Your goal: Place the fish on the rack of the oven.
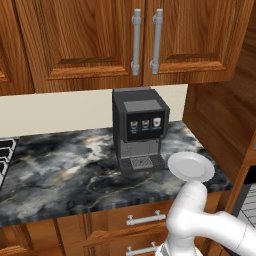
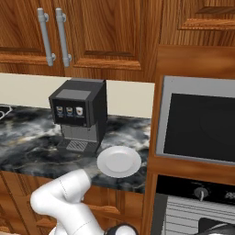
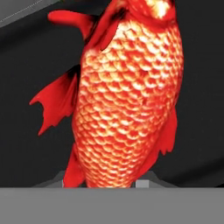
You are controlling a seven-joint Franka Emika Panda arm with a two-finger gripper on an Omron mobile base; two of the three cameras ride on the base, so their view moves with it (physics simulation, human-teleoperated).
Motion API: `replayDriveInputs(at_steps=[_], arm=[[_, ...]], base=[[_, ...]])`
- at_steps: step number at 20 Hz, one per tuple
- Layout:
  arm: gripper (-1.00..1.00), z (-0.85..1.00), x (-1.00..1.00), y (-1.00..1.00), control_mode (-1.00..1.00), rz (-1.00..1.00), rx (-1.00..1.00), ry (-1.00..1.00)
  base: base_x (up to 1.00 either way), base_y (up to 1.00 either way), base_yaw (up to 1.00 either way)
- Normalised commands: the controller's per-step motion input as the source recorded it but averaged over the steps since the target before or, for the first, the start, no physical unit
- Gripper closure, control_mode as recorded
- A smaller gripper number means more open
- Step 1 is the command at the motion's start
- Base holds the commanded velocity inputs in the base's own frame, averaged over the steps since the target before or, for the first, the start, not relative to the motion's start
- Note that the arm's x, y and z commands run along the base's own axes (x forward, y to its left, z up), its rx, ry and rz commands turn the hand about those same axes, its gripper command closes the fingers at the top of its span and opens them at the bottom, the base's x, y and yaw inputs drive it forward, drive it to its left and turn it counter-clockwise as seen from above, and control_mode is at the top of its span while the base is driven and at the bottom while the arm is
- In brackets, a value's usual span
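Observation:
The red-orange fish point(image 3: 127, 96) hangs very close in the hand view, scales and fins spread against a dark background. My gripper point(image 3: 103, 181) is shut on the fish at its lower end, and the fish body covers most of the fingertips. The white arm bends low towards the oven point(image 2: 197, 193), whose black control panel with a knob sits in the wooden cabinetry at the right. Below that panel lies the light-grey wire rack point(image 2: 183, 218), which also shows at the right edge as the rack point(image 1: 248, 210).
A white plate point(image 1: 191, 166) lies on the marble counter point(image 1: 65, 170) near its right end, next to a black coffee machine point(image 1: 140, 129). A barred stove grate point(image 1: 5, 155) is at the far left. Wooden wall cabinets point(image 1: 135, 40) hang above.

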Motion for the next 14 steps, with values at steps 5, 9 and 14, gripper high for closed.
replayDriveInputs(at_steps=[5, 9, 14], arm=[[1.00, -0.08, 0.00, 0.01, -1.00, -0.01, -0.02, 0.07], [-1.00, 0.00, 0.00, 0.00, -1.00, 0.00, 0.00, 0.01], [-1.00, 0.00, 0.00, 0.00, -1.00, 0.00, 0.00, 0.00]], base=[[0.00, 0.00, 0.00], [0.00, 0.00, 0.00], [0.00, 0.00, 0.00]])
